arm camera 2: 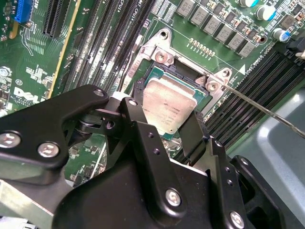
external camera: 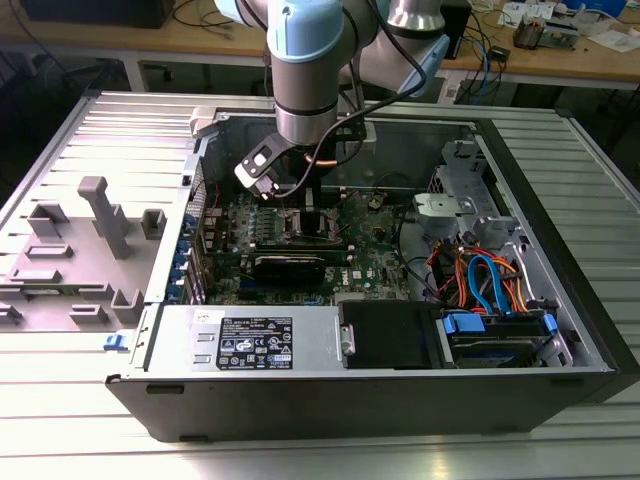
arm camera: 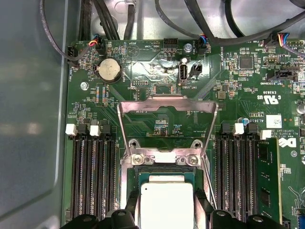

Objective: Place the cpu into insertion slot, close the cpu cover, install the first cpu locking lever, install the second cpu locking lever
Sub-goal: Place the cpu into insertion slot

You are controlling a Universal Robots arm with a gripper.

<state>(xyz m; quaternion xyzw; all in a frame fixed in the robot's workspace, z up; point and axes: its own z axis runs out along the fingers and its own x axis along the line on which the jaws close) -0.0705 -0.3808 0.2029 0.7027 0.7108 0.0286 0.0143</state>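
gripper [arm camera 2: 165, 118] clasping cpu [arm camera 2: 169, 102], cpu cover [arm camera: 167, 103] raised

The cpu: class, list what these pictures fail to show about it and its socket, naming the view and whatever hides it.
- Second wrist view: the gripper covers the near edge of the cpu, so full seating cannot be judged.
- First wrist view: the cpu is cut off by the picture's edge.
- Exterior view: the arm stands in front of the cpu.
- Second wrist view: a thin lever rod leaves the frame; its end is unseen.
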